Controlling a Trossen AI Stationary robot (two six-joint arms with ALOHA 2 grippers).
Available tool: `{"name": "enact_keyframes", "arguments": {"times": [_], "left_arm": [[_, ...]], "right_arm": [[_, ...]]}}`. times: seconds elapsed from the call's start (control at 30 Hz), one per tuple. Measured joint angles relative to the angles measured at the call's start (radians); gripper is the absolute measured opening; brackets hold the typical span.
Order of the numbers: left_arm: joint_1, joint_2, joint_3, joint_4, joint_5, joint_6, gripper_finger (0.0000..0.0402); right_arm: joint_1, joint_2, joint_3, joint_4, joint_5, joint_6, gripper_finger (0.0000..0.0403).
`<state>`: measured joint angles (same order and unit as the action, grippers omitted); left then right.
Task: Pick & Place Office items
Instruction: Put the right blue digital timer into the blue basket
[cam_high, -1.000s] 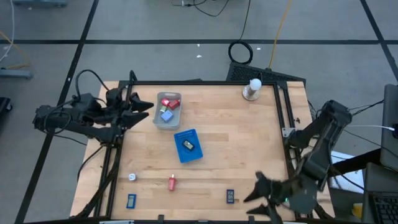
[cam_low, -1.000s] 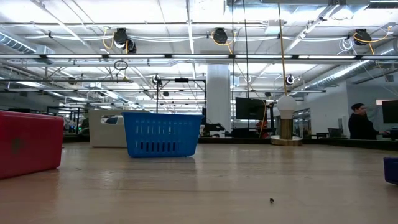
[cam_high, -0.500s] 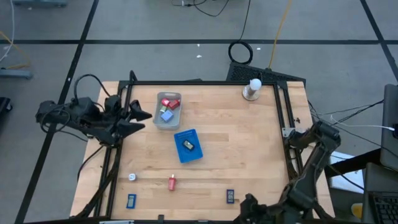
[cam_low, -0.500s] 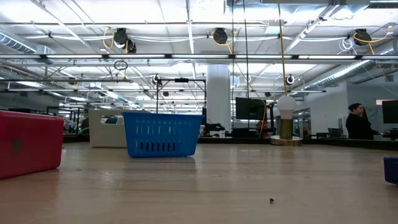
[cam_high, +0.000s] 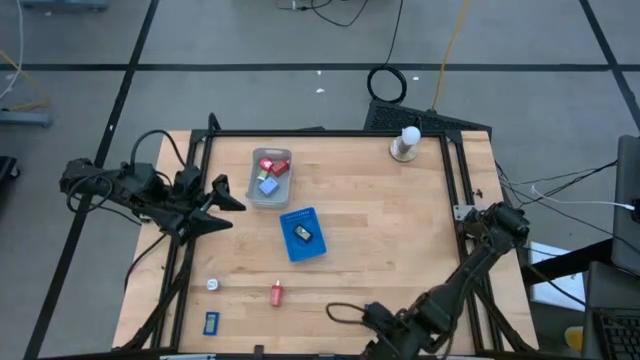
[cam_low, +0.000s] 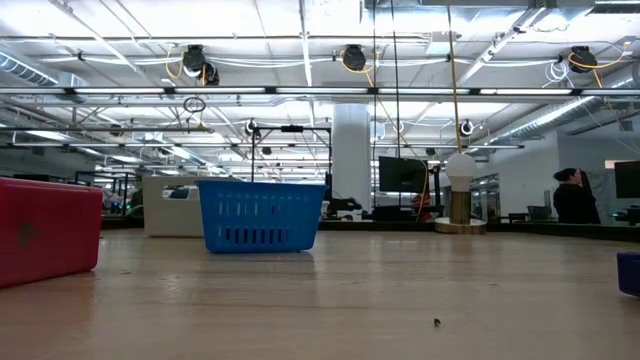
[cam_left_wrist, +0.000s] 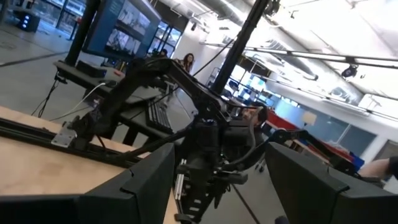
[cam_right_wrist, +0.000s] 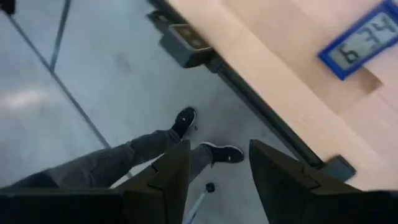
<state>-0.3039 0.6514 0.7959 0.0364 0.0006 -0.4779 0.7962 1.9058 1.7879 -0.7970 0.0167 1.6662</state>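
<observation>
Small office pieces lie on the wooden table: a red piece (cam_high: 277, 294), a white one (cam_high: 212, 284) and a dark blue one (cam_high: 211, 322) near the near edge. Red and pale blue pieces (cam_high: 270, 172) sit in the grey tray (cam_high: 254, 190). A dark piece (cam_high: 304, 234) lies in the blue basket (cam_high: 295, 245). My left gripper (cam_high: 228, 205) (cam_left_wrist: 217, 186) is open, level, at the table's left edge beside the tray. My right gripper (cam_high: 378, 322) (cam_right_wrist: 219, 180) is open at the near edge, over the floor. A blue piece with a pale face (cam_right_wrist: 357, 46) lies on the table beside it.
A white knob on a round base (cam_high: 405, 143) stands at the far right corner. The black table frame (cam_high: 455, 180) runs along the edges. A person's legs and shoes (cam_right_wrist: 186, 146) show on the floor below the near edge. Bare wood lies on the table's right half.
My right arm has swung low along the near edge toward the table's left, and now covers the dark blue piece that showed near the near edge. My left gripper has drifted toward the near edge, away from the tray. No piece has moved.
</observation>
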Motion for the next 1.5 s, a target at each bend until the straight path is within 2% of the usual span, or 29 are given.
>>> {"name": "enact_keyframes", "arguments": {"times": [0.23,0.4,0.53,0.9,1.1,1.27,1.5], "left_arm": [[-0.001,0.0,0.0,-0.004,-0.001,0.009,0.0255],[-0.001,0.0,0.0,-0.005,-0.001,0.01,0.0255],[-0.001,0.0,0.0,-0.007,-0.002,0.031,0.0255],[0.001,0.0,0.0,-0.008,-0.054,0.039,0.0255],[0.001,0.0,0.0,-0.008,-0.078,0.074,0.0255],[0.001,0.0,0.0,-0.008,-0.081,0.073,0.0255],[0.001,0.0,0.0,-0.008,-0.081,0.077,0.0255]], "right_arm": [[-0.067,-0.001,-0.005,-0.044,-0.096,0.058,0.0155],[-0.103,-0.001,-0.005,-0.135,-0.089,0.119,0.0155],[-0.111,-0.001,-0.005,-0.215,-0.033,0.111,0.0158],[-0.109,-0.002,-0.05,-0.232,-0.017,0.077,0.0222],[-0.109,-0.001,-0.181,-0.101,-0.048,0.216,0.0258],[-0.109,-0.001,-0.263,0.075,-0.041,0.372,0.0267],[-0.109,-0.001,-0.308,0.096,0.005,0.501,0.0267]]}}
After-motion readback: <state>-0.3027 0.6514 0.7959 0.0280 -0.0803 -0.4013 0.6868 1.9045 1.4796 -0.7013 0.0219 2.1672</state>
